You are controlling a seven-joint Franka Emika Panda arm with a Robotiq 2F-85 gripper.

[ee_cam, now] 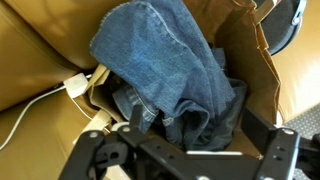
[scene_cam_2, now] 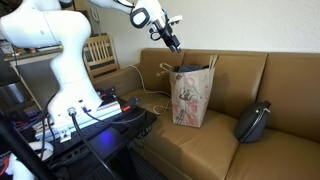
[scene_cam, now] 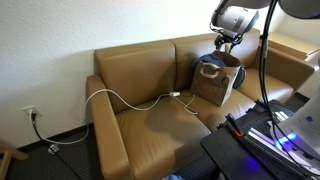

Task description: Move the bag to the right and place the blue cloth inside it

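Gripper (scene_cam_2: 175, 44) open above bag (scene_cam_2: 190, 100); blue cloth (ee_cam: 165, 60) inside; white cable (scene_cam: 130, 100) beside; zipped case (scene_cam_2: 252, 122) apart.

Sofa (scene_cam: 130, 125): the seat away from the bag (scene_cam_2: 190, 98) is bare except for a white cable (scene_cam: 125, 100) trailing across it to the bag's side. Bag: upright on the seat with the backrest just behind; its mouth faces up and is stuffed with the blue cloth (ee_cam: 165, 70), leaving a wide gap along one of the paper walls. Pincer (scene_cam_2: 172, 42): above the bag's mouth, jaws apart, open air around it. Dark zipped case (scene_cam_2: 255, 122): on the seat near the bag, not touching, bare seat between.
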